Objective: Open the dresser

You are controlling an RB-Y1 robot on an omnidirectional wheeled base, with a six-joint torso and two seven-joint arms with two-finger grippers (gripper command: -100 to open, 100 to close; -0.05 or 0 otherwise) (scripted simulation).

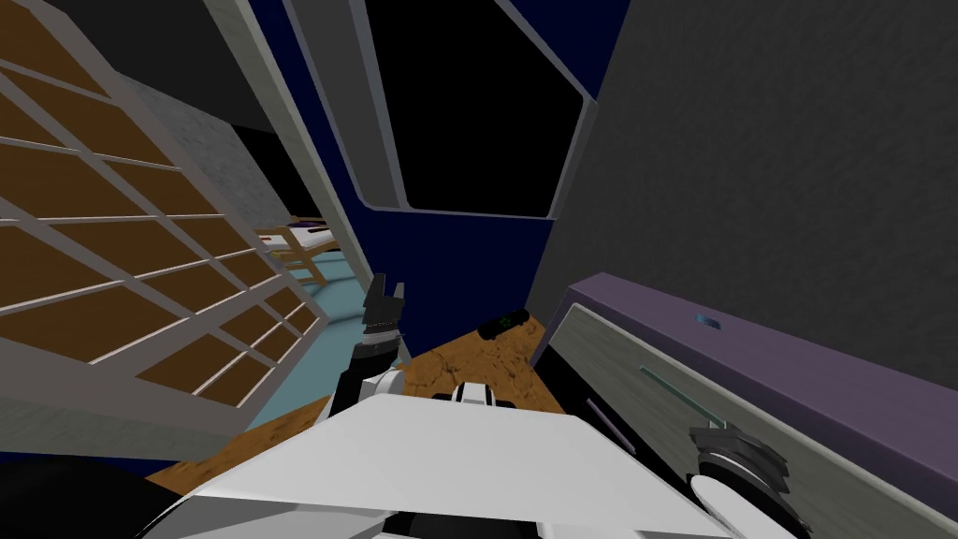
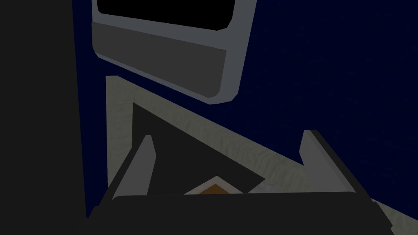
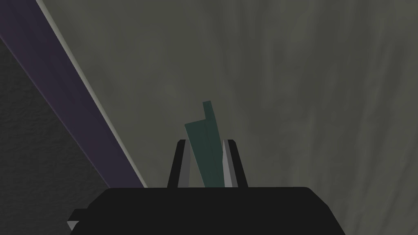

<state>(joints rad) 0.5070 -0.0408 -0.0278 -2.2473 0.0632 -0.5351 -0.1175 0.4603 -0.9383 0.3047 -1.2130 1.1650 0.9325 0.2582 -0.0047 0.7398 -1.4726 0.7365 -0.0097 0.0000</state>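
Bedroom corner, dark blue wall (image 1: pixel 449 271), brown floor (image 1: pixel 477 360). Item, far left: a grey lattice frame (image 1: pixel 140 243) backed with brown panels, leaning across that side. Item: the left end effector (image 2: pixel 227 138), raised before the blue wall below a grey-framed window (image 1: pixel 571 159) that gives onto a black area; its fingers stand released, wide apart, grasping nothing. Item: a small dark object (image 1: pixel 502 322) on the floor at the wall's foot, kind not made out. Item, right: the dresser (image 1: pixel 748 346), purple top over a grey-green drawer front (image 1: pixel 636 393), set against a dark grey wall. Item: a slim teal handle (image 3: pixel 208 151) on that front. Item: the right end effector (image 3: pixel 206 140), clenched on the handle, one finger pressing each side. Condition: the grasp looks made. Whether the drawer has begun to come out cannot be told. The pull appears to be what is left.
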